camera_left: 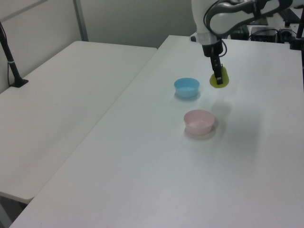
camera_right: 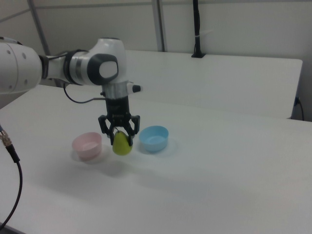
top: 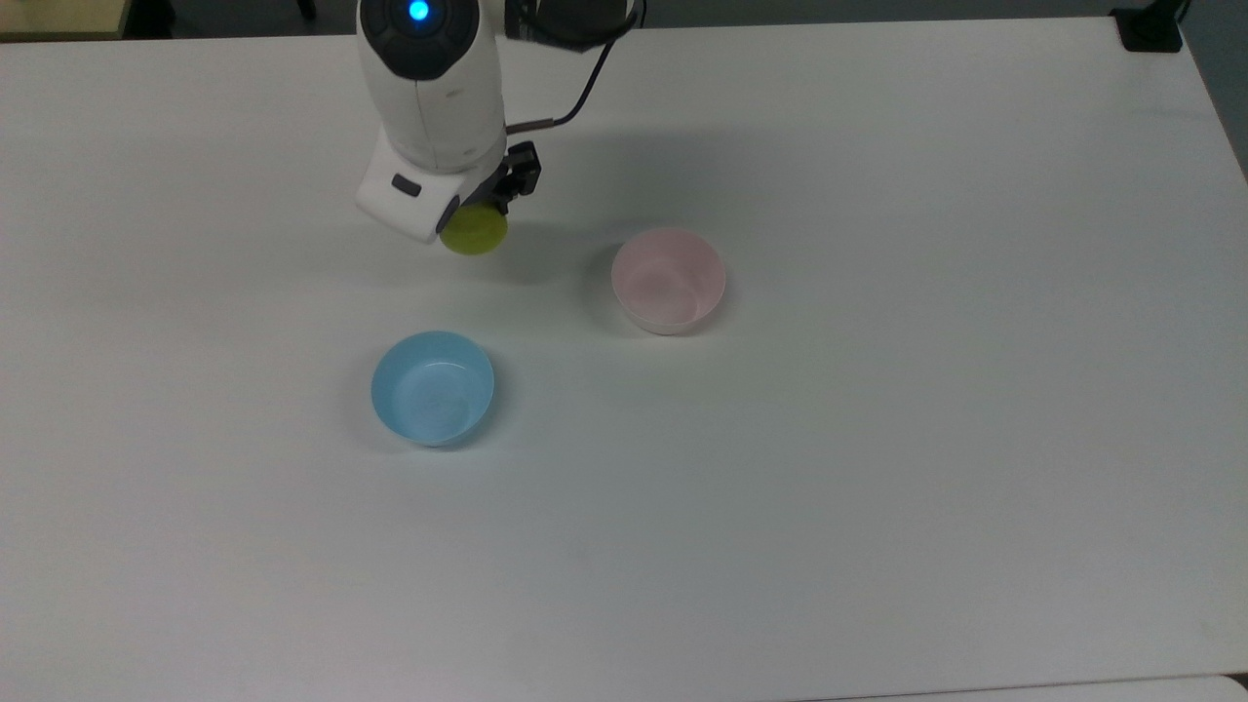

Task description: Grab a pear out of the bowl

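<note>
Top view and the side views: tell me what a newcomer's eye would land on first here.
First, the yellow-green pear hanging above the white table, clamped near its narrow top by the gripper of the white arm. Next, the two small bowls below: the empty pink bowl and, at the top view's lower left of it, the empty light blue bowl.

A light blue bowl point(top: 432, 387) stands upright and empty on the white bench point(top: 877, 439), toward the top view's lower left; in the left view point(camera_left: 186, 87) it lies farther back, and in the right view point(camera_right: 153, 138) it sits near the middle. A second white table point(camera_left: 61, 99) adjoins the bench on the left view's left, a narrow seam between them. A dark post point(camera_left: 9, 57) rises from a clamp at that table's edge. In the right view a black pole point(camera_right: 196, 29) stands behind a far table point(camera_right: 234, 83), and a black cable point(camera_right: 12, 161) hangs at the right view's left edge.
</note>
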